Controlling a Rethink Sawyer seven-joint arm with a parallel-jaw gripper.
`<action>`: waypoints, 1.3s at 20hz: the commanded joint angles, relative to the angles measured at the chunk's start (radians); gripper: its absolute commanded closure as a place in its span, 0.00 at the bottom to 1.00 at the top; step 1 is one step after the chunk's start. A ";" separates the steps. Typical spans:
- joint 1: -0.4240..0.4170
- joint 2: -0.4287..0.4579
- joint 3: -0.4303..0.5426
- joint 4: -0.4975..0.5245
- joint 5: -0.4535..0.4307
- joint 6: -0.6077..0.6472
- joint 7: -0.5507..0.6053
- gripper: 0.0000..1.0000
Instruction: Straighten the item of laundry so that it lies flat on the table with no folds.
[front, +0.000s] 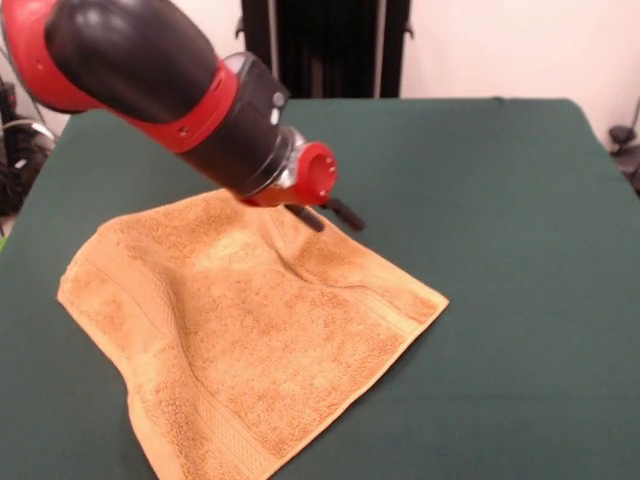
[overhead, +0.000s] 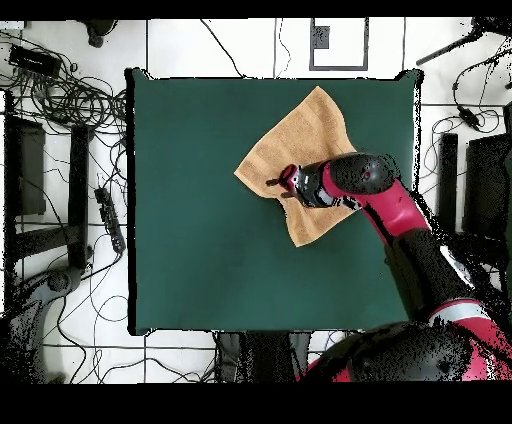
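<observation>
The item of laundry (front: 250, 340), an orange-tan terry towel with woven border bands, lies spread like a diamond on the green table (front: 500, 200). A soft ridge runs through it from its far edge toward the right corner. My gripper (front: 340, 226) hovers low over that far edge. Its two dark fingers (front: 347, 214) point out sideways and stand apart with nothing between them. In the overhead view the towel (overhead: 300, 135) lies in the upper right part of the table (overhead: 190, 200). There the gripper (overhead: 270, 183) is at the towel's left side, and my arm hides part of the cloth.
The towel's near corner reaches the front view's bottom edge. Bare green cloth stretches to the right of the towel (front: 520, 300) and across the table's left half (overhead: 180, 260) in the overhead view. Cables (overhead: 70, 95) and dark stands (overhead: 45, 180) lie on the floor around the table.
</observation>
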 joint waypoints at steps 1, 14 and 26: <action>0.023 0.008 0.152 0.154 0.092 0.023 0.087 0.00; 0.074 0.101 0.039 -0.120 -0.178 0.011 -0.078 0.00; 0.065 0.161 0.079 -0.217 -0.257 0.033 -0.068 0.00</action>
